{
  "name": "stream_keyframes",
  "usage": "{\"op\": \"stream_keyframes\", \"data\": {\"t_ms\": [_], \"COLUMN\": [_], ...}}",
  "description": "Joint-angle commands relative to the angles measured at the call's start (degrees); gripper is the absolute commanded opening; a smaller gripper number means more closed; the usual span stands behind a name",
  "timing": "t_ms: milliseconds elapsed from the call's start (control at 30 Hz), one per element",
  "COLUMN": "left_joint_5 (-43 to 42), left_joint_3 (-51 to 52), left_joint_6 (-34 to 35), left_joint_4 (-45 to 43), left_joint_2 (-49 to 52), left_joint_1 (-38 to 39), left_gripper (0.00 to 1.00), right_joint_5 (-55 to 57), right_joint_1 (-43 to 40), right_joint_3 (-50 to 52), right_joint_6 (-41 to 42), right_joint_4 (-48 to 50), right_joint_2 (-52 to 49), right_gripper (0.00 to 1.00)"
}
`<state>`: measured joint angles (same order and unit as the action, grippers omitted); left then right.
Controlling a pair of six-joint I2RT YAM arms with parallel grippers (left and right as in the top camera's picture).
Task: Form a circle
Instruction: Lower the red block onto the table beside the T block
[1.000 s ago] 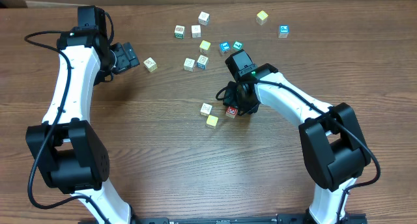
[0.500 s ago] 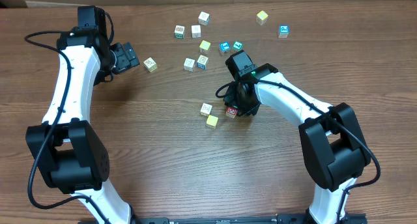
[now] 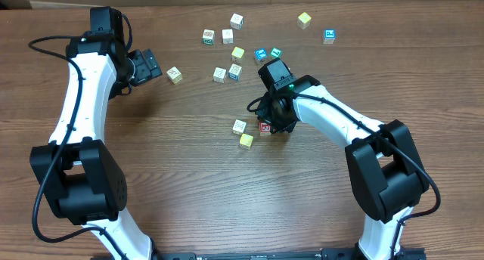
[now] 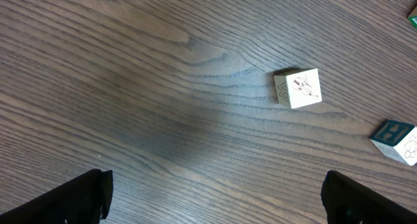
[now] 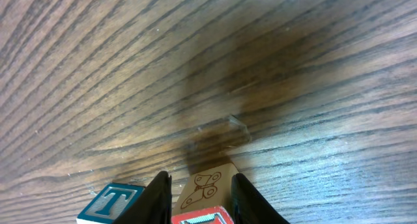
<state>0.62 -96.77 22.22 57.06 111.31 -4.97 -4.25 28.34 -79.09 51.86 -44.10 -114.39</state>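
Observation:
A small cluster of cubes lies mid-table: a whitish cube (image 3: 240, 126), a yellow cube (image 3: 246, 140) and a red-printed cube (image 3: 265, 127). My right gripper (image 3: 272, 122) is shut on the red-printed cube (image 5: 207, 185), whose butterfly face shows between the black fingers (image 5: 160, 191) in the right wrist view. A teal T cube (image 5: 114, 201) sits just outside its left finger. My left gripper (image 3: 151, 65) hangs open at the back left, nothing between its fingers (image 4: 78, 196). A whitish cube (image 4: 298, 88) lies ahead of it.
Several loose letter cubes are scattered at the back, among them a white one (image 3: 237, 20), a yellow one (image 3: 304, 19) and a blue one (image 3: 329, 35). Another cube (image 3: 175, 75) lies just right of the left gripper. A teal-topped cube (image 4: 395, 138) sits at the left wrist view's right edge.
The right gripper's jaws have narrowed onto the red-printed cube, and it has shifted slightly left toward the whitish and yellow cubes. The left arm has not moved.

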Motion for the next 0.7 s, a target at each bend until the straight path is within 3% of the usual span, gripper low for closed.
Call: {"op": "stream_keyframes", "data": {"t_ms": [0,233,467,667], "left_joint_5": [-0.39,-0.39,-0.39,-0.39], "left_joint_3": [-0.90,-0.90,-0.90,-0.90], "left_joint_6": [0.52,0.52,0.52,0.52], "left_joint_4": [-0.09,-0.09,-0.09,-0.09], "left_joint_2": [0.44,0.44,0.44,0.44], "left_joint_1": [0.11,0.11,0.11,0.11], "left_gripper": [1.00,1.00,1.00,1.00], "right_joint_5": [0.13,0.07,0.55,0.52], "right_joint_1": [0.61,0.66,0.70,0.70], "right_joint_3": [0.39,0.39,0.39,0.39], "right_joint_6": [1.03,-3.85,-6.12,-5.73], "right_joint_4": [-0.48,-2.32,-4.04,-4.20], "right_joint_2": [-0.50,-0.50,-0.50,-0.50], "right_gripper": [0.58,0.62,0.39,0.39]}}
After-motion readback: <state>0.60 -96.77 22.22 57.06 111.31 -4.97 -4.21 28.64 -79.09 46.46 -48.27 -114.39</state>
